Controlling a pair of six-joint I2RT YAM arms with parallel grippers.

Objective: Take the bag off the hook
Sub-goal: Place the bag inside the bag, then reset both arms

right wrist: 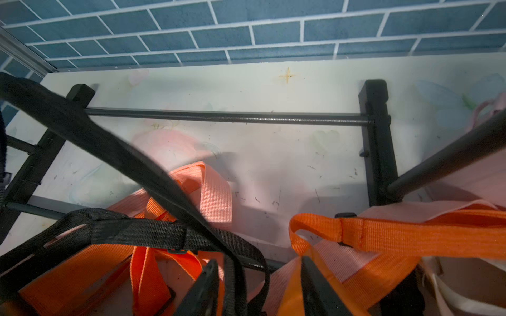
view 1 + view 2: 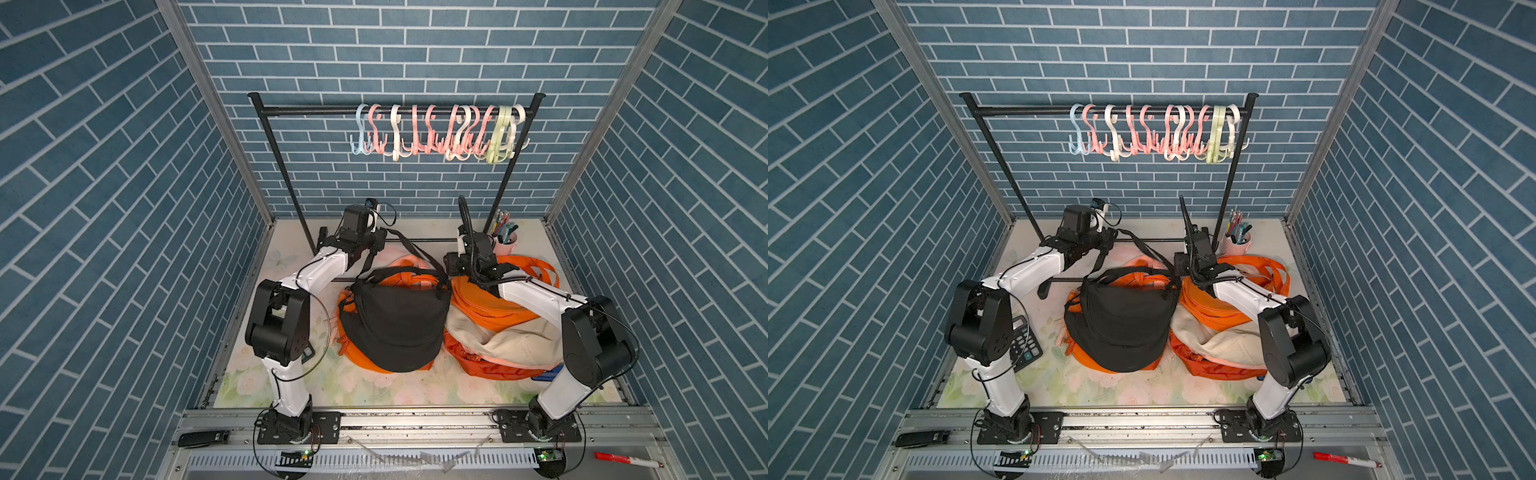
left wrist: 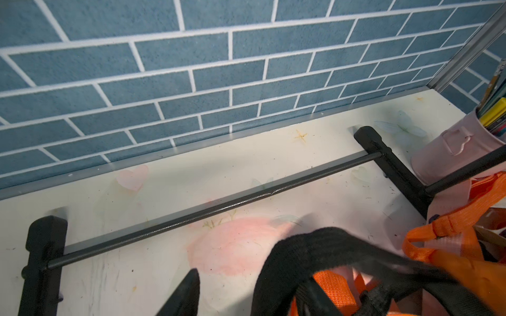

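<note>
The right gripper [image 1: 258, 261] has its two black fingers [image 1: 205, 290] apart. A black strap [image 1: 137, 164] runs loose between them, not pinched. The left gripper [image 2: 374, 245] looks open too. The strap hangs over it and hides one finger. The black bag [image 2: 399, 328] lies on the table [image 2: 365, 388], down between both grippers, on top of orange bags [image 2: 486, 299]. A pink pen cup [image 2: 505, 243] stands just beside the right gripper. The hooks [image 2: 440, 133] hang on a bar [image 2: 316, 110] high above both.
</note>
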